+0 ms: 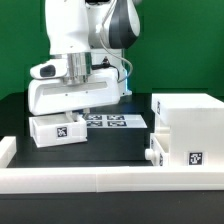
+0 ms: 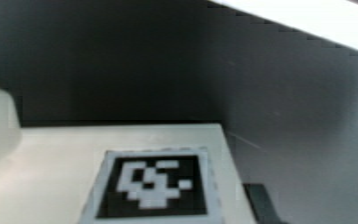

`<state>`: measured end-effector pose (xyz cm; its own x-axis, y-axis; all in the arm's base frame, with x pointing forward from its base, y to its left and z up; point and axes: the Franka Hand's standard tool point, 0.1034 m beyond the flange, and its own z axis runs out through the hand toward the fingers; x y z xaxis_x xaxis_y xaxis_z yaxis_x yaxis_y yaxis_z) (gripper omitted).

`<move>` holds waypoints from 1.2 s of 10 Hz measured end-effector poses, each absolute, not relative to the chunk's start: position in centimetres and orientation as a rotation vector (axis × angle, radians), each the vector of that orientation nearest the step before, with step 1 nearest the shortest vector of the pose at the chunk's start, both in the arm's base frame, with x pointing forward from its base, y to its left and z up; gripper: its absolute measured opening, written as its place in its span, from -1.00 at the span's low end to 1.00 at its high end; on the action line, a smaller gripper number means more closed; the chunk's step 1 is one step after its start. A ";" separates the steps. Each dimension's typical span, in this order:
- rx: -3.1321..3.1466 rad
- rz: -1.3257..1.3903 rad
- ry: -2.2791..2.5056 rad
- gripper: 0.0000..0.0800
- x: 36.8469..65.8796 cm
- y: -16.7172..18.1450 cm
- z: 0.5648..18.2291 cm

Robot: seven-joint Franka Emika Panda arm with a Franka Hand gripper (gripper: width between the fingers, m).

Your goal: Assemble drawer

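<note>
A small white drawer tray [image 1: 57, 131] with a marker tag on its front lies at the exterior view's left. My gripper [image 1: 79, 106] hangs right over its back right part, low on it. In the wrist view the tray's tagged white face [image 2: 155, 184] fills the near field, and one dark fingertip [image 2: 258, 206] shows beside its edge. The other finger is hidden, so I cannot tell whether the jaws are shut. The boxy white housing [image 1: 186, 125] stands at the exterior view's right, with a knobbed tray [image 1: 156, 156] at its lower left.
The marker board [image 1: 106, 121] lies flat on the black table behind the small tray. A long low white rail [image 1: 90, 181] edges the table's front and runs up its left side [image 1: 6, 150]. A green wall stands behind.
</note>
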<state>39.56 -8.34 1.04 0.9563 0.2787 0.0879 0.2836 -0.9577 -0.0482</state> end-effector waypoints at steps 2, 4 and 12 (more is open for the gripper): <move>-3.044 -0.127 -0.389 -0.89 41.4 -5.6 2.2; -3.028 -0.122 -0.409 -0.89 43.8 -3.3 3.6; -2.865 -0.107 -1.095 -0.89 46.0 -3.3 4.6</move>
<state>46.01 -3.26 4.55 0.7431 0.6630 0.0913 0.6681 -0.7429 -0.0430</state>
